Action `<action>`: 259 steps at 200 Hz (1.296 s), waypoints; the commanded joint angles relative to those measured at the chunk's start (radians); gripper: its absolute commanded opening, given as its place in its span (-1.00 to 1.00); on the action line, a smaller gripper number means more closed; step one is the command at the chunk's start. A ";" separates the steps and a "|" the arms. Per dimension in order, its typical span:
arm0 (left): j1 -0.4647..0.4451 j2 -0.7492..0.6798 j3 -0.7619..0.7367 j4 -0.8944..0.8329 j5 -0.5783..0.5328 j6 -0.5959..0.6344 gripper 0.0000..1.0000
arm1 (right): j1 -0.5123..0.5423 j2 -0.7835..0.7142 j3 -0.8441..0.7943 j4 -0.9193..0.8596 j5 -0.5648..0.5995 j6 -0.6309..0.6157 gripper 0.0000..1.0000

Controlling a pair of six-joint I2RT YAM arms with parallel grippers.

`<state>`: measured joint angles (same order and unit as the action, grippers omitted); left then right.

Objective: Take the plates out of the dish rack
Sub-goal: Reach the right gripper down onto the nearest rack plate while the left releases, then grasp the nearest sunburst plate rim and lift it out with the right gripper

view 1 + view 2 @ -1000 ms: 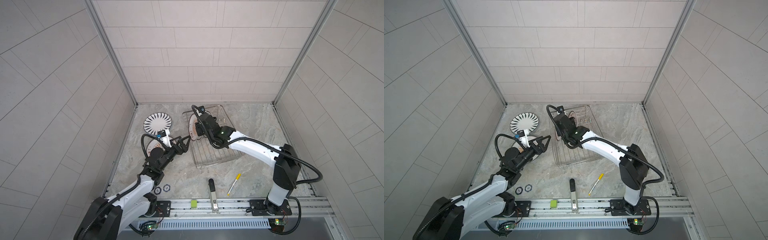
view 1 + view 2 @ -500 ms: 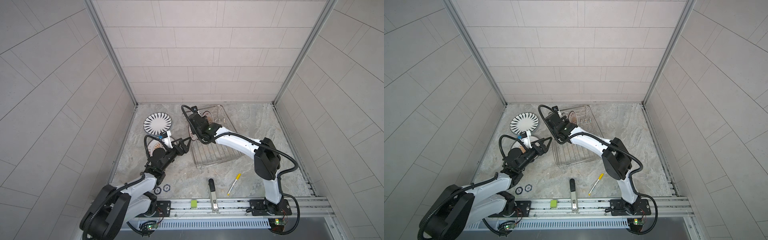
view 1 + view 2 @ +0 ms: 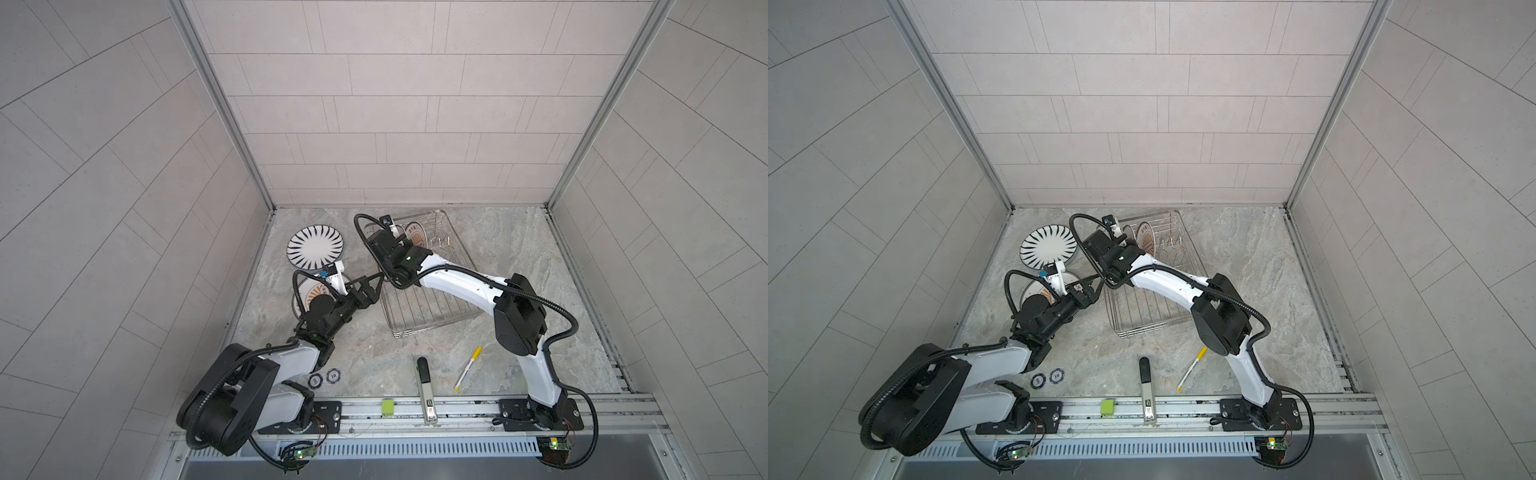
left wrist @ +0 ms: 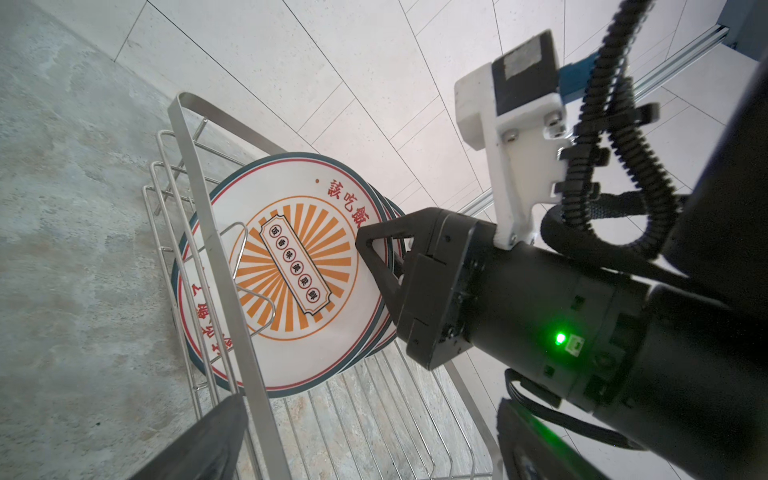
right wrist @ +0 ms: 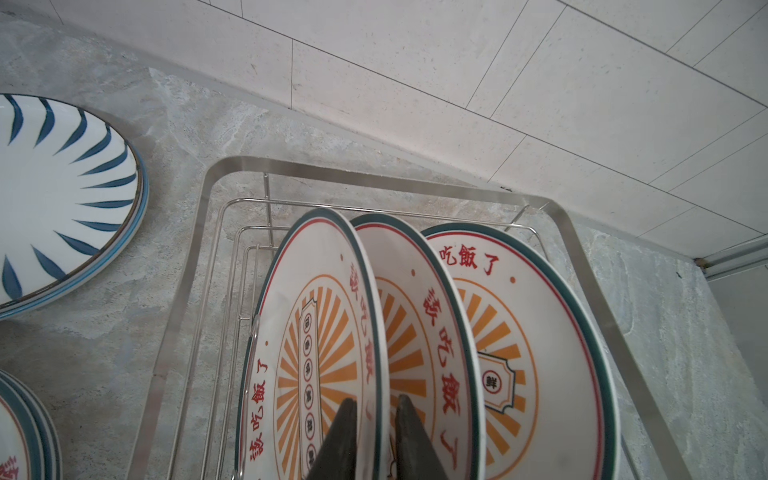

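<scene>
Three white plates (image 5: pixel 519 332) with teal rims, orange sunbursts and red characters stand upright at the far end of the silver wire dish rack (image 5: pixel 582 257); the right wrist view shows them (image 3: pixel 415 235) (image 3: pixel 1144 237). My right gripper (image 5: pixel 376 436) (image 3: pixel 400 241) is shut on the rim of the end plate (image 5: pixel 316 291), one finger on each face. My left gripper (image 4: pixel 370 449) (image 3: pixel 368 286) hangs open and empty at the rack's (image 3: pixel 432 311) left rim. A blue-striped plate (image 3: pixel 316 252) lies flat on the table. A stack of sunburst plates (image 3: pixel 309 291) lies under the left arm.
Two poker chips (image 3: pixel 324 377) lie near the left arm's base. A black-and-silver tool (image 3: pixel 424 386), a yellow-capped pen (image 3: pixel 467 369) and a green block (image 3: pixel 387 406) sit by the front rail. Tiled walls close in the back and both sides.
The right arm's elbow has swung left while its gripper stayed at the plates, and its jaws have narrowed onto the end plate's rim. The left gripper stays open by the rack.
</scene>
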<state>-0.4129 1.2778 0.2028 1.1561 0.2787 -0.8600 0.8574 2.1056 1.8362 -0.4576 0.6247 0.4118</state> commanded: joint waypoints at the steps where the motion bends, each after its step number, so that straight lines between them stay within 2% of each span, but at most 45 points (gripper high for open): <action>1: -0.003 0.004 -0.012 0.089 -0.023 -0.010 1.00 | 0.006 0.021 0.026 -0.030 0.046 0.017 -0.66; 42: -0.003 -0.044 -0.013 0.045 -0.046 0.000 1.00 | 0.012 0.031 0.049 -0.037 0.048 0.018 -0.73; 63: -0.004 -0.107 -0.013 -0.033 -0.066 0.024 1.00 | 0.019 0.042 0.069 -0.054 0.075 0.016 -0.82; 127: -0.003 -0.304 -0.008 -0.293 -0.121 0.096 1.00 | 0.040 0.040 0.121 -0.086 0.161 -0.003 -0.88; 168: -0.003 -0.351 -0.020 -0.307 -0.109 0.102 1.00 | 0.055 -0.005 0.107 -0.079 0.196 -0.017 -0.92; 259: -0.003 -0.432 -0.028 -0.376 -0.118 0.119 1.00 | 0.100 -0.190 -0.057 0.019 0.285 -0.059 -0.98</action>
<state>-0.4129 0.8600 0.1848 0.7879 0.1589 -0.7589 0.9504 2.0163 1.8088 -0.4793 0.8234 0.3687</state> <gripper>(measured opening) 0.999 0.086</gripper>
